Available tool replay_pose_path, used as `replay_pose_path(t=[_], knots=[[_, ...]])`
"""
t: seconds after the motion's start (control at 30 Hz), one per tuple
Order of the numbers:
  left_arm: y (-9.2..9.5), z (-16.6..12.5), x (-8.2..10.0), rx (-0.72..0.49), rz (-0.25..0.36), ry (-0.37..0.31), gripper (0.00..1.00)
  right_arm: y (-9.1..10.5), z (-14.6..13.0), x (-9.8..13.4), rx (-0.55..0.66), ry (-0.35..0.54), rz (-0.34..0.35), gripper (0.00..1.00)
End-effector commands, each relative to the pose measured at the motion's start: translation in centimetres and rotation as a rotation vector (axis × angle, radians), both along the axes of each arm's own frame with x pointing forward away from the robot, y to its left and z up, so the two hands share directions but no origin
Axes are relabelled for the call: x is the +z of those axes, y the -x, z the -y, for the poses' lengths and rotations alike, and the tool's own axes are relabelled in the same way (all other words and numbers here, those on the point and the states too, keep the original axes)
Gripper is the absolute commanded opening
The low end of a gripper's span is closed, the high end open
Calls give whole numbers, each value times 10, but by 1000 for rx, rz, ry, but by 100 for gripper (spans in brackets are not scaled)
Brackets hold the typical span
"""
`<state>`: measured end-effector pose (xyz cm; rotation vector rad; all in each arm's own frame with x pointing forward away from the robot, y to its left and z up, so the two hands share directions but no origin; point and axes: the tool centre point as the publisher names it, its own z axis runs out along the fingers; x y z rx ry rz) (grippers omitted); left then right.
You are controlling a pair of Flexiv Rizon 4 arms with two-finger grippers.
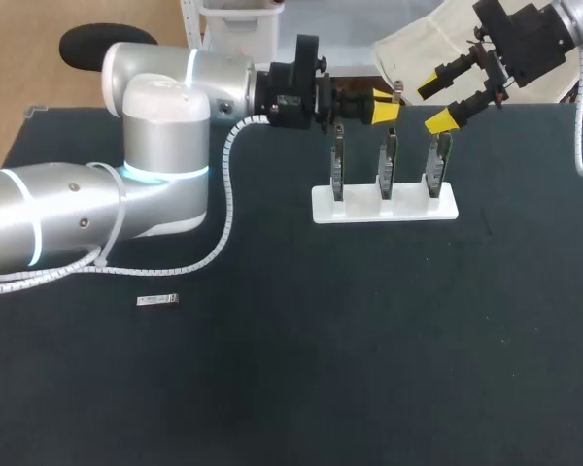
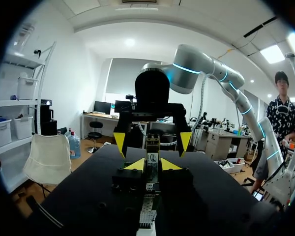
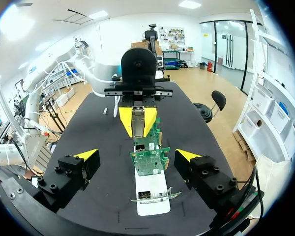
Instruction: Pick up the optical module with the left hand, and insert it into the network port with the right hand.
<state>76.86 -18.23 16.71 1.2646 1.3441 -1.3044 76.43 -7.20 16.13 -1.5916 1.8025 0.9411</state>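
Observation:
A silver optical module (image 2: 152, 166) sits between the yellow tips of my left gripper (image 1: 387, 105), which is shut on it. That gripper hovers over the middle one of three upright green circuit boards (image 1: 389, 160) on a white stand (image 1: 323, 208). My right gripper (image 1: 428, 107) hangs open just to the right, above the right board, facing the left gripper. In the right wrist view the module (image 3: 138, 118) shows in the left gripper (image 3: 137, 129), ahead of my right gripper (image 3: 137, 155), with the boards (image 3: 150, 160) below between its wide-spread fingers.
A small silver part (image 1: 157, 301) lies on the dark table (image 1: 369, 340) at the front left, below my left arm. The left arm's cable (image 1: 223, 204) loops over the table left of the stand.

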Motion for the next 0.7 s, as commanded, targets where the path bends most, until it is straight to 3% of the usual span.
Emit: replay_pose_path(t=[0.03,0.7], knots=[[0,-1,2,-2,2,-2,0,2,0,0,-3,1,2,100],[0,0,3,-8,11,11,0,2,0,0,-3,1,2,100]])
